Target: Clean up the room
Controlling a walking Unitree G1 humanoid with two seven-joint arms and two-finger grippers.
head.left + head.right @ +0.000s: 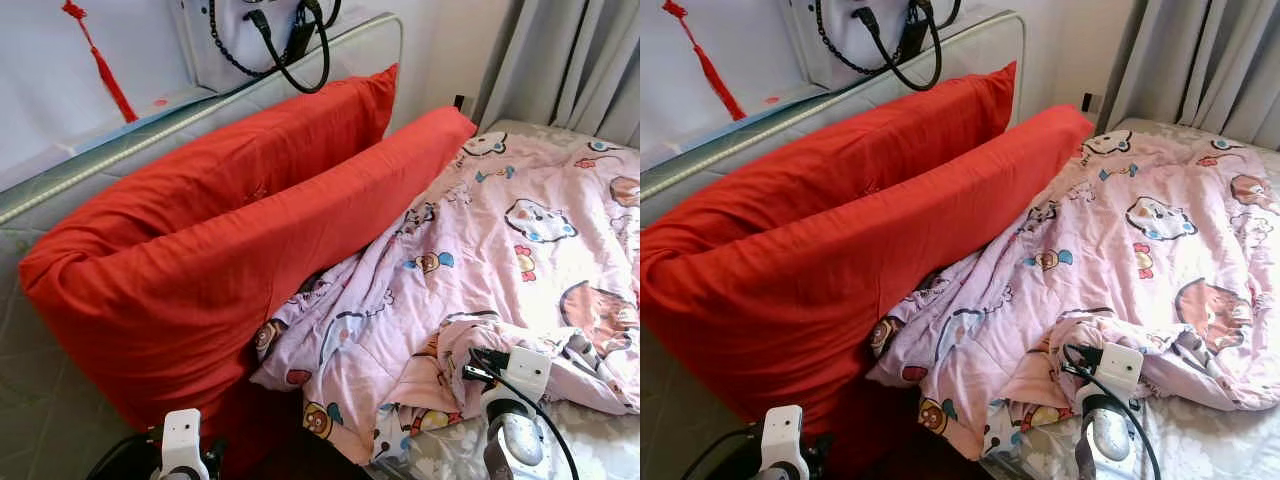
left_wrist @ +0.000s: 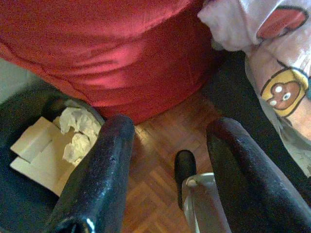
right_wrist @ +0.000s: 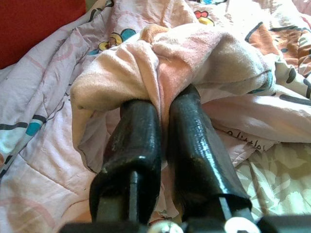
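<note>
the pink cartoon-printed quilt (image 1: 480,270) lies rumpled across the bed, its near edge spilling toward the mattress's front corner beside the long red folded cushion leaning on an upright mattress. the right gripper (image 3: 163,104) has its fingers pressed together on a bunched fold of that quilt. the cloth looks soft, light and floppy, likely to drag and sag, so a thick gathered fold or hem seems the best hold. the left gripper (image 2: 167,160) hangs spread over wooden floor (image 2: 155,160), empty. how much fabric sits inside the pinch is hidden.
</note>
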